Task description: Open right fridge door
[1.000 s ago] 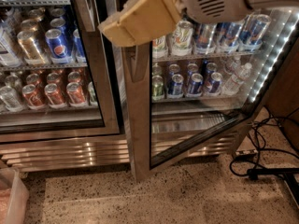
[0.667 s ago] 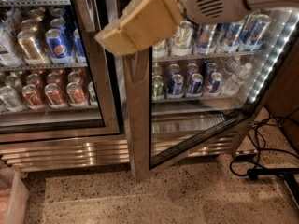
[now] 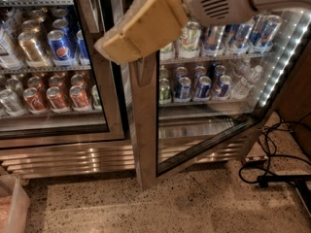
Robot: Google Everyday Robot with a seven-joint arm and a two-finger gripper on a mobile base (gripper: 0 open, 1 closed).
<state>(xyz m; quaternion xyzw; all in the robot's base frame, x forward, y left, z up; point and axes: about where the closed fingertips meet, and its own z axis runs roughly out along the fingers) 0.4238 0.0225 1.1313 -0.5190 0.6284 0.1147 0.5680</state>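
- The right fridge door (image 3: 145, 130) stands swung open, its wide steel frame edge toward the camera and its lower rail running back at a slant to the cabinet.
- The end effector (image 3: 119, 50) sits at the upper part of this door's near edge, tan pads overlapping the frame; I cannot tell whether it is wide, narrow, or holding the frame.
- The white arm (image 3: 228, 1) reaches in from above the door.
- Left of the door, the twin door (image 3: 111, 106) is closed, with Pepsi cans (image 3: 60, 47) and red cans (image 3: 58, 98) behind it.
- Through the door's glass, shelved cans (image 3: 194, 81) show.
- Right of the door, black cables (image 3: 277, 164) lie on the speckled floor (image 3: 146, 208).
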